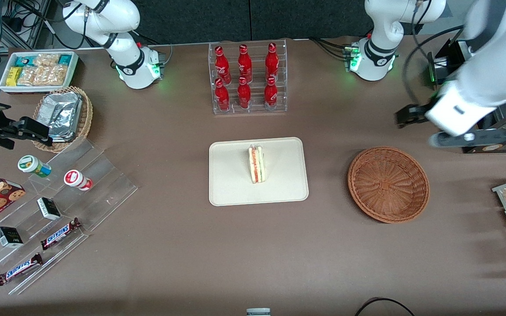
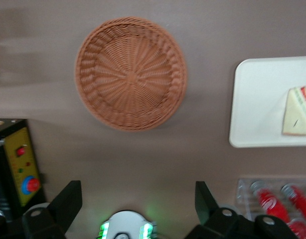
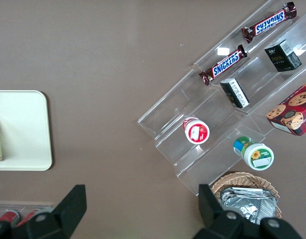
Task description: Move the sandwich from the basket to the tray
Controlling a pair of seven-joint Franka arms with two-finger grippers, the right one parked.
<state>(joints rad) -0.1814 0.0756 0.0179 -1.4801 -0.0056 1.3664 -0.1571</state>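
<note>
Lying wrapped on tray (image 1: 231,184): sandwich (image 1: 257,164).

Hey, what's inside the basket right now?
Nothing: the basket shows bare weave throughout. The sandwich lies on the tray. The gripper hangs open above the table beside the basket.

The front view looks steeply down on the whole table (image 1: 182,263). The left wrist view looks straight down from high up, past the open gripper (image 2: 138,199), sharing the basket (image 2: 131,73) and tray (image 2: 257,99) with it.
</note>
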